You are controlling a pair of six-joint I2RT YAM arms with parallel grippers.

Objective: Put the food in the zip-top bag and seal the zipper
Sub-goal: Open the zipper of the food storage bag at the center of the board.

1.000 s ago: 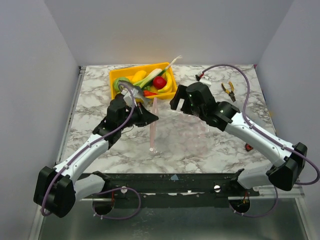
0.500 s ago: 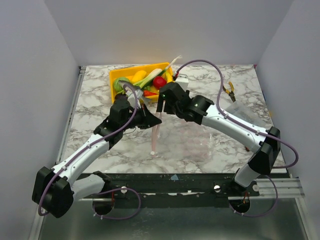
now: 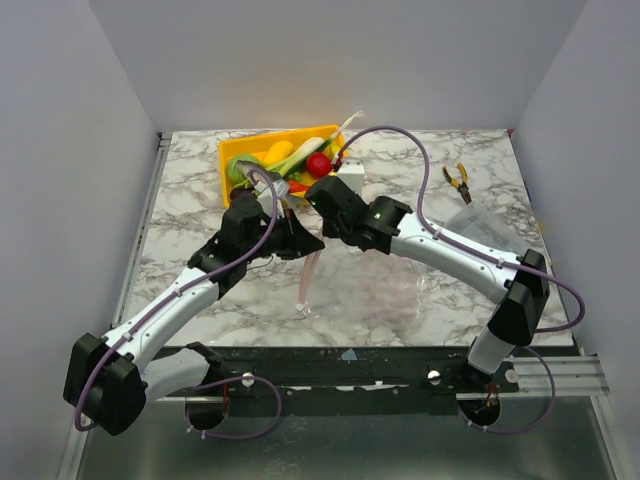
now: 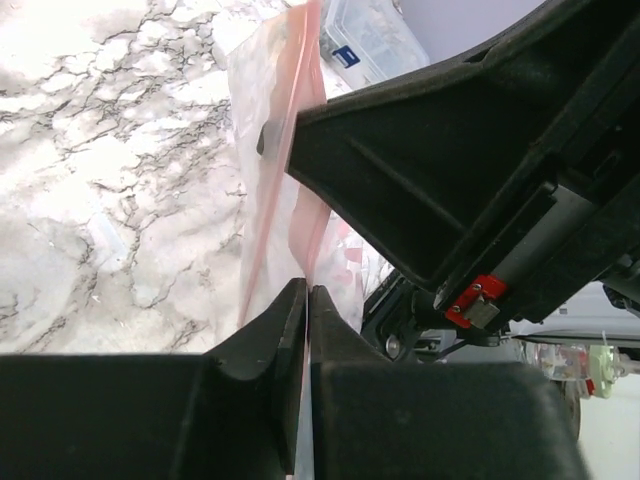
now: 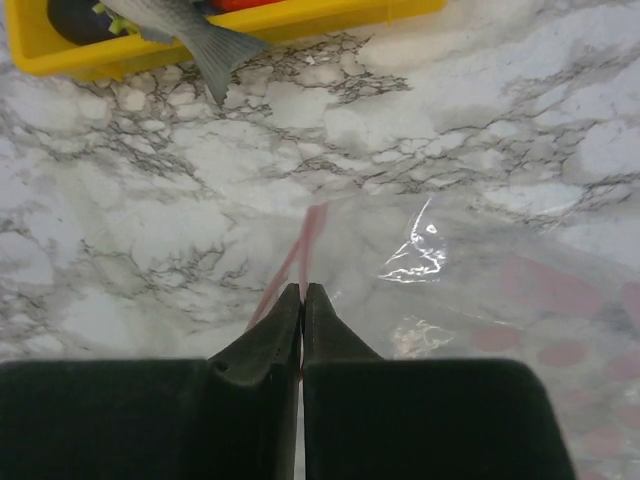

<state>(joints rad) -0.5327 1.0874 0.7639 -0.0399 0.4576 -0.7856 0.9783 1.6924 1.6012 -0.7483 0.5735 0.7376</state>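
Where the zipper (image 4: 285, 190) lifts off the marble tabletop (image 3: 180, 200), both pincers clamp it close together: the left pincer (image 4: 306, 298) and the right pincer (image 5: 302, 293) are each closed on the pink strip. The bag (image 3: 395, 288) spreads to the right. Beyond sits a yellow tray (image 5: 320, 22) with a fish (image 5: 200, 40). Grey walls surround the tabletop.
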